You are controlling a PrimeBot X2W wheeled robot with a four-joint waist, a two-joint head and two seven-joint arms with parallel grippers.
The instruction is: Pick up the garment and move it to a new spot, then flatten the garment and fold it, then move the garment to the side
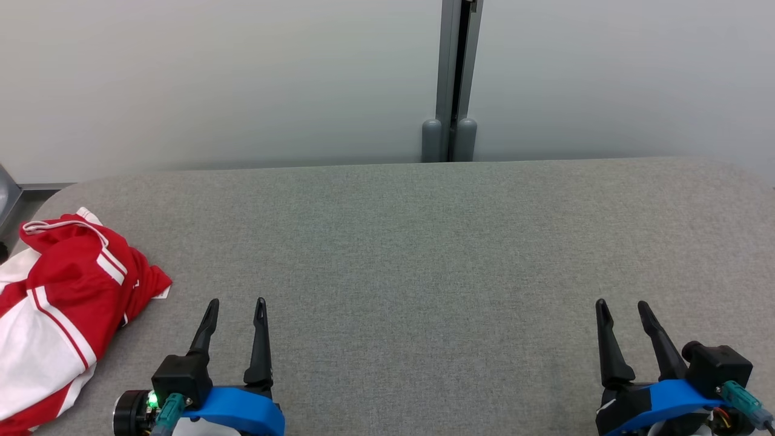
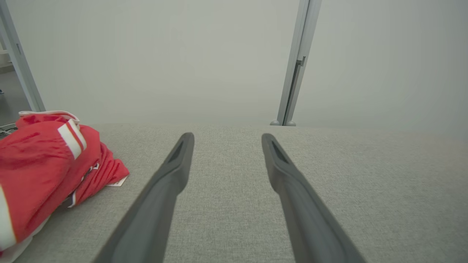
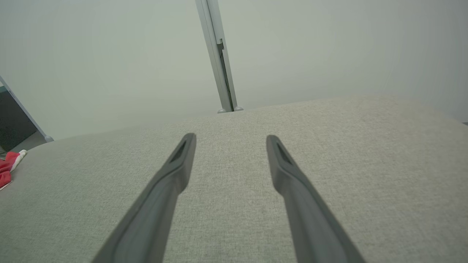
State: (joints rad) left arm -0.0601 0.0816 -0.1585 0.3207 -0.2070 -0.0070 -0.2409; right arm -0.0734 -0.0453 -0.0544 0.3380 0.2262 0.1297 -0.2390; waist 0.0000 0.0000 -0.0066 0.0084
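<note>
A crumpled red and white garment lies bunched at the left edge of the grey fabric-covered table. In the left wrist view the garment sits left of my fingers, apart from them. My left gripper hovers well above the table just right of the garment, open with nothing between its fingers. My right gripper stands open at the lower right, far from the garment. A small red edge of the garment shows at the far left of the right wrist view.
A pale wall runs behind the table, with a grey vertical post and its two rounded feet at the table's far edge. The table's left corner is rounded, with dark floor beyond it.
</note>
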